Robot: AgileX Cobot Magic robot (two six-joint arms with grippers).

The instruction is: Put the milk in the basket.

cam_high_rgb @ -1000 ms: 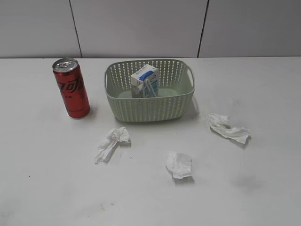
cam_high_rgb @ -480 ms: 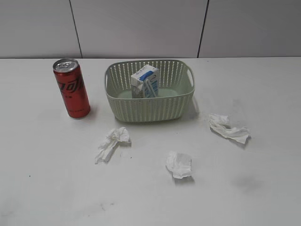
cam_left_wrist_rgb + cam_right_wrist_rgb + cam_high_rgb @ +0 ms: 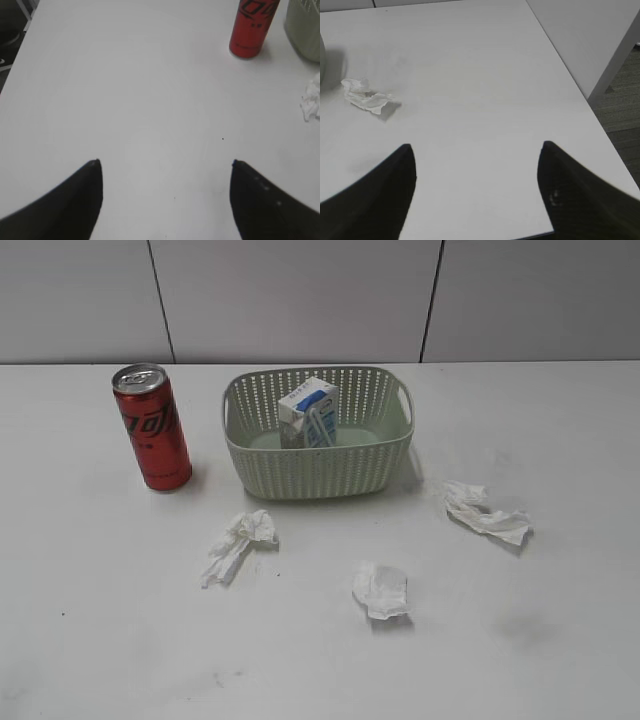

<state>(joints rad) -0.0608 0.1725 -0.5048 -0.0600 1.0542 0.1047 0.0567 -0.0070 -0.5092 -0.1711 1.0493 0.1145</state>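
Note:
The milk [image 3: 308, 412], a small white carton with blue markings and a straw, stands inside the pale green basket [image 3: 318, 468] at the table's far middle in the exterior view. The basket's edge also shows at the top right of the left wrist view [image 3: 303, 30]. Neither gripper shows in the exterior view. My left gripper [image 3: 165, 162] is open and empty over bare table, well short of the can. My right gripper [image 3: 477, 145] is open and empty over the table's near right corner.
A red can [image 3: 151, 427] stands left of the basket, also in the left wrist view [image 3: 252, 26]. Three crumpled tissues lie in front of the basket: left [image 3: 236, 543], middle [image 3: 381, 590], right [image 3: 484, 512]. The table's right edge [image 3: 580, 95] drops off beside my right gripper.

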